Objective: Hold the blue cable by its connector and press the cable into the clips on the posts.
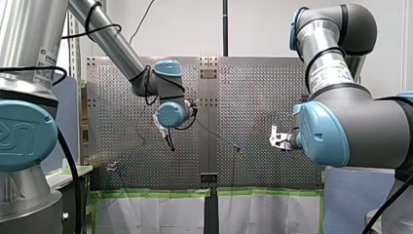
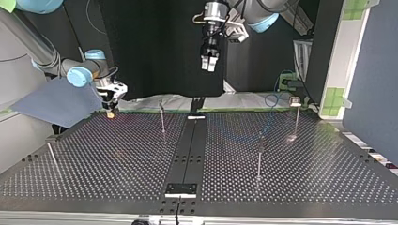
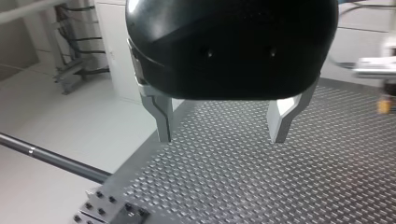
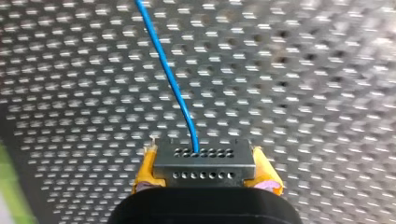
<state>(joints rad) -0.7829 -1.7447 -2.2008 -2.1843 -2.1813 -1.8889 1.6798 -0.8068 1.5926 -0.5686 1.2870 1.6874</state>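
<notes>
Yellow pads (image 4: 145,170) of my right gripper (image 4: 203,157) are clamped on the grey connector (image 4: 204,168), low over the perforated table (image 4: 303,70) near the top view's far left edge; the blue cable (image 4: 173,88) runs from the connector ahead across the holes. My left gripper (image 3: 222,136) hangs high above the table's far middle, metal fingers (image 3: 161,116) spread wide apart. Thin posts (image 2: 259,157) stand on the table, well apart from both grippers.

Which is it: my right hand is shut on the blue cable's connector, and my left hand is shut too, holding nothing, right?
Not quite: the left hand is open and holds nothing, as the left wrist view shows. The right hand is shut on the connector of the blue cable.
</notes>
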